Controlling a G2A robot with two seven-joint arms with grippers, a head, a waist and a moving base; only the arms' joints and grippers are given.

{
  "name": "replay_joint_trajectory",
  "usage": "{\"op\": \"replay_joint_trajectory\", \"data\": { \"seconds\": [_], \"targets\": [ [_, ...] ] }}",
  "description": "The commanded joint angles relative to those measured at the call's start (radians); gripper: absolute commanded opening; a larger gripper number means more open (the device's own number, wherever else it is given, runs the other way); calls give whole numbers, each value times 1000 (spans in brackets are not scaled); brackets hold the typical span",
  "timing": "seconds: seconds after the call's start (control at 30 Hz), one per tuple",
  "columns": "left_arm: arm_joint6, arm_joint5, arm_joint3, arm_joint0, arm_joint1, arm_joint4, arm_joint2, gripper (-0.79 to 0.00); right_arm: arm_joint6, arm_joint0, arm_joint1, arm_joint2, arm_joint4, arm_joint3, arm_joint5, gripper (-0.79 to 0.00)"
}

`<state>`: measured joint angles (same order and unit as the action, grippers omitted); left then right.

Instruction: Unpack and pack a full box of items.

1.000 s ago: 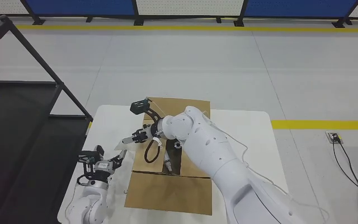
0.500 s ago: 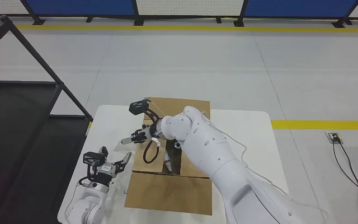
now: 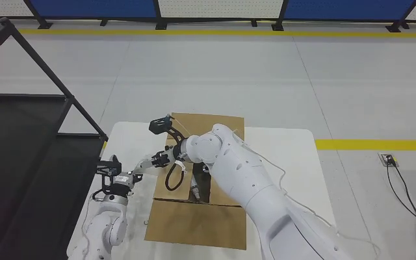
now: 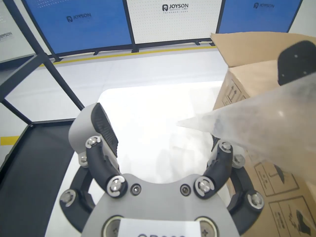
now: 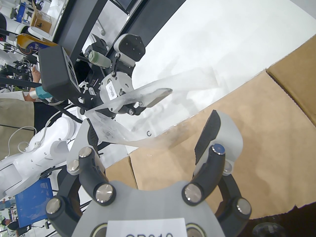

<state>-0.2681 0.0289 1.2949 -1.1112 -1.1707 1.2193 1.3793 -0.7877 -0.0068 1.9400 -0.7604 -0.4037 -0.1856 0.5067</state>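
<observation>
A translucent plastic bag [image 3: 138, 170] hangs in the air between my two grippers, above the white table [image 3: 286, 149] left of the open cardboard box [image 3: 208, 123]. My right gripper [image 5: 150, 129] stands open; the bag [image 5: 128, 136] drapes against one of its fingers [image 5: 91, 134]. Beside the box wall [image 4: 246, 80], my left gripper [image 4: 160, 129] is open too. The bag's pointed corner [image 4: 246, 122] reaches in between its fingers and hides one of them. In the top view the left gripper [image 3: 122, 177] sits just below and left of the right gripper [image 3: 155, 160].
Inside the box lies a small tube-like item [image 3: 194, 190]. A black metal rack [image 3: 32, 162] stands close along the table's left side. A brown flap [image 3: 195, 224] lies folded out at the box's near side.
My left gripper has come up and forward until the bag's corner lies between its fingers. The right gripper with the bag has barely moved.
</observation>
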Motion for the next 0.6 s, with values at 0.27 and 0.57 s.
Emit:
{"op": "replay_joint_trajectory", "data": {
  "seconds": [0.27, 0.57],
  "targets": [
    [-150, 61, -78, 34, -16, 35, -14, -135, -7, 0, 1, -6, -4, 0, -5, 0],
    [-170, 49, -119, 43, -23, 62, -23, -785, -8, 0, 2, -11, -9, 1, -7, 0]
  ]
}}
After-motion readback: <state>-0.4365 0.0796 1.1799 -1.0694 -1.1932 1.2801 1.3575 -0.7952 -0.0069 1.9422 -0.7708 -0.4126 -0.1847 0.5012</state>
